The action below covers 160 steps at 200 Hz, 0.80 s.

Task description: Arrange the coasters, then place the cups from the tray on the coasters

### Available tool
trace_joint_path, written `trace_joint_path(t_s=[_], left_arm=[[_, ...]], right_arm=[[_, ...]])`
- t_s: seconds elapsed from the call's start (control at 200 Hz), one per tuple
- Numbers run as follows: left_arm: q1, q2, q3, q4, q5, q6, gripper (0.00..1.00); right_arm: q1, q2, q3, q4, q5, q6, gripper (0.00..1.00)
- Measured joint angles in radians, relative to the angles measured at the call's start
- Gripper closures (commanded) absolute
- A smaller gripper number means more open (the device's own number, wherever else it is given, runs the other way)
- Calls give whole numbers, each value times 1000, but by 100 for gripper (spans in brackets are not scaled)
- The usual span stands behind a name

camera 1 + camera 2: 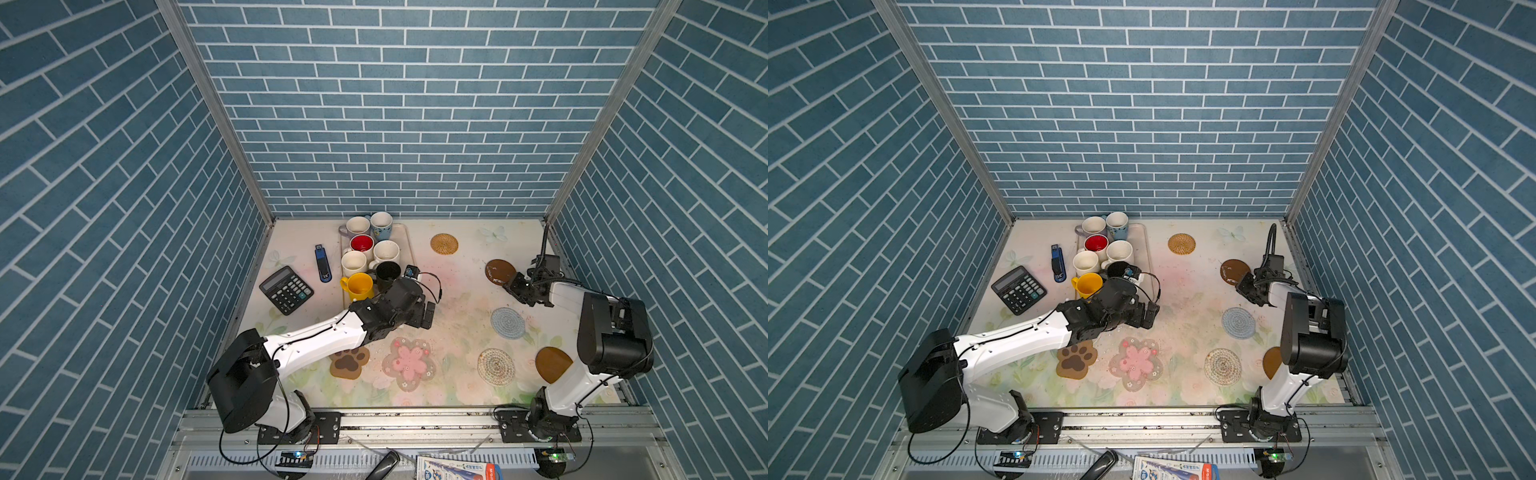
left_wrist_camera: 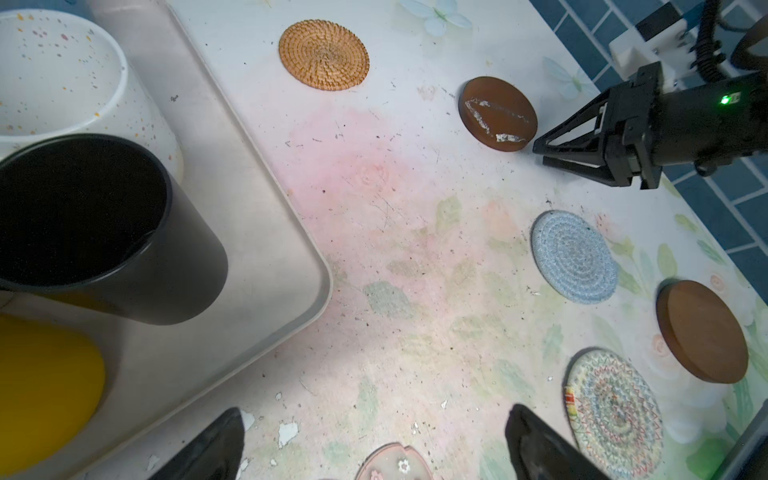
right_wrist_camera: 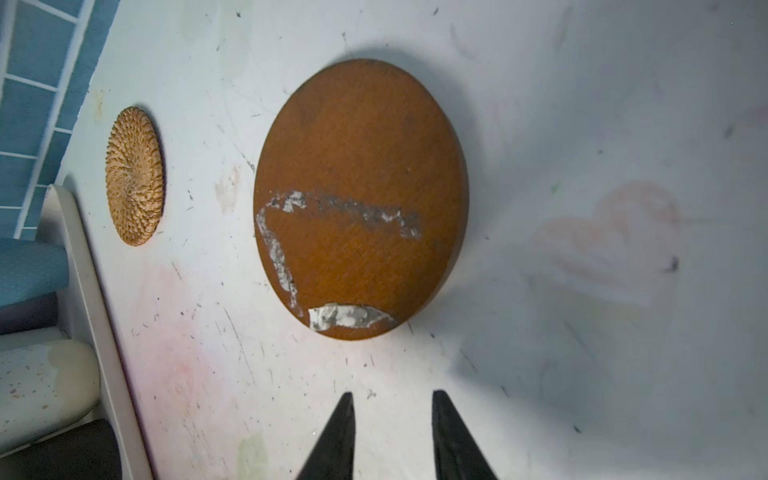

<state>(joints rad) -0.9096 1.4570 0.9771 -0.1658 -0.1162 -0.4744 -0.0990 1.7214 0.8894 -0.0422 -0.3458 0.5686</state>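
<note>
Right tool [image 3: 392, 397] has its two fingers only a little apart and holds nothing. The brown coaster [image 3: 361, 187] with white marks lies flat on the bench [image 3: 602, 124] just in front of the fingertips, not touching them. Left tool [image 2: 374, 411] is wide open and empty, above the bench beside the corner of the tray [image 2: 266, 216], where the black cup [image 2: 104, 232] stands.

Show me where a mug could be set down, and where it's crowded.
Widest bare patch: mid-table, between the tray, the scuffed brown disc, the pale blue coaster and the flower coaster. A smaller one lies right of the woven tan coaster, by the back wall. Crowded: the tray's mugs, and the front row of coasters.
</note>
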Motion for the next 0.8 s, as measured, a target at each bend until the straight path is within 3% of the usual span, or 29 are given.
trace_joint_path(t_s=[0.11,0.235,0.8], left_arm=[[5,0,6,2,2,2,1],[13,0,6,3,3,4,1],[48,17,6,14,18,12,1]], right_arm=[[-21,26,2,24,-19,24,75],[-43,47,6,44,-35,47,69],[-72,166,86,168,-122,116,66]])
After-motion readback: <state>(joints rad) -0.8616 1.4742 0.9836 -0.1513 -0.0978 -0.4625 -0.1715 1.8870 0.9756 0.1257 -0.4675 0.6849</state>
